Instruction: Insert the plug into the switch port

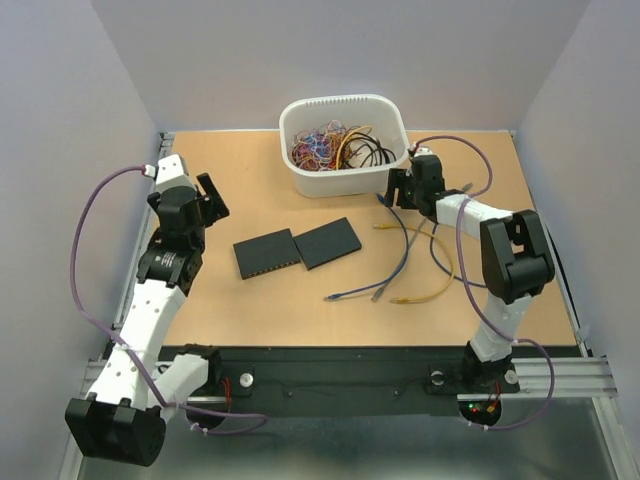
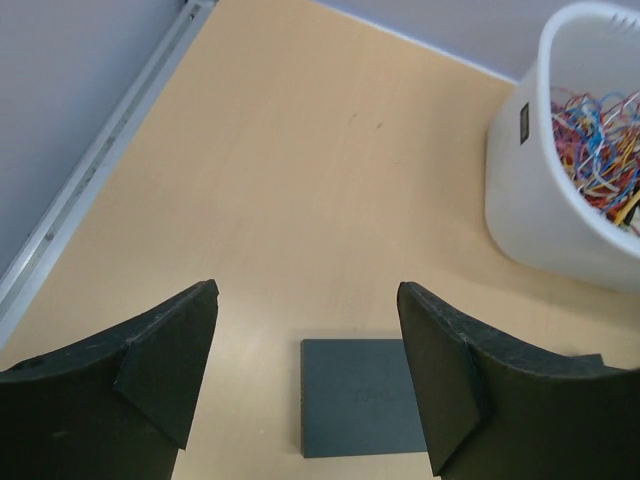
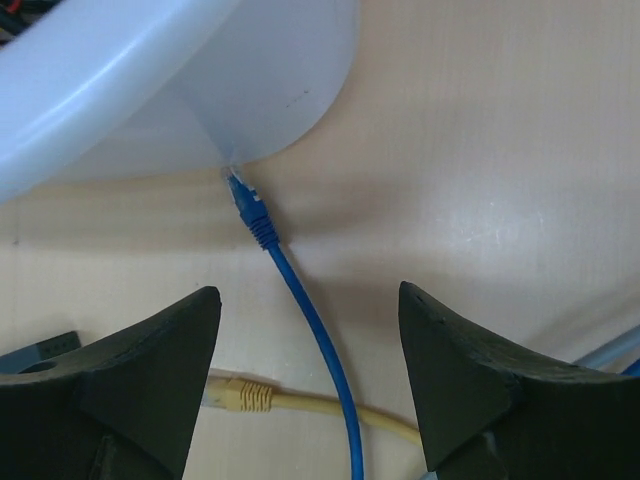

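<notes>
Pale grey walls [image 1: 300, 50] close in a light wood-grain table [image 1: 250, 310], where a white plastic tub [image 1: 340, 100] of tangled coloured wires stands far centre – its small dark label [image 2: 522, 122] is too small to read. Nearer lie the flat matte-black left switch [image 1: 266, 253] and right switch [image 1: 328, 242], side by side, with loose cables [image 1: 405, 255] to their right. Both grippers gape, holding nothing – the left gripper [image 2: 307, 290] above a switch, the right gripper [image 3: 305, 295] over the blue plug [image 3: 248, 205], which lies on the table against the tub's wall.

Table [image 1: 250, 310], bin [image 1: 340, 183], apparently two switches [image 1: 267, 253], cables [image 3: 303, 303]
</notes>
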Controlling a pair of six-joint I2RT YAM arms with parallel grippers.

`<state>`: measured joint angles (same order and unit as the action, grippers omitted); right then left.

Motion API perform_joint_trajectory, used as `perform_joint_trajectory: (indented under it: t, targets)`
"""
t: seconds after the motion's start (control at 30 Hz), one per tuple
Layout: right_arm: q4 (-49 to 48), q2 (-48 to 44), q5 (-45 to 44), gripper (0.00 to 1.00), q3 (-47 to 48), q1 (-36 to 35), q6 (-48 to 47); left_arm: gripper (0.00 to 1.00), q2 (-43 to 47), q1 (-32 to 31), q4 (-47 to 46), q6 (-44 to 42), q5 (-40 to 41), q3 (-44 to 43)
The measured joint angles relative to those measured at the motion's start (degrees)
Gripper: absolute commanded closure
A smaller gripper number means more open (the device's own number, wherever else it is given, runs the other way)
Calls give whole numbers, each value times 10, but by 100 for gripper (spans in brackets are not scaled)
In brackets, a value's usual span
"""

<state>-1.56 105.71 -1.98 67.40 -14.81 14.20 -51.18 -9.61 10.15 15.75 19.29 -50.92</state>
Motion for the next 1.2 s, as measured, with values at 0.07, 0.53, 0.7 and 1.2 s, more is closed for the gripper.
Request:
perform_joint_trajectory:
  t: [0.07,0.53,0.7,1.2]
  targets:
    - [6,21,-8,24,16,-4,-7,17,-8,0,10,-3,-8,0]
    - [33,121,-44,45,106,-29,-22,19,41,3,-1,-5,-31,12]
    - [32,123,-53,59,106,-33,-24,20,39,3,-1,-5,-37,12]
    - [-10,113,-58,100,67,-51,-19,22,35,3,-1,-7,-43,12]
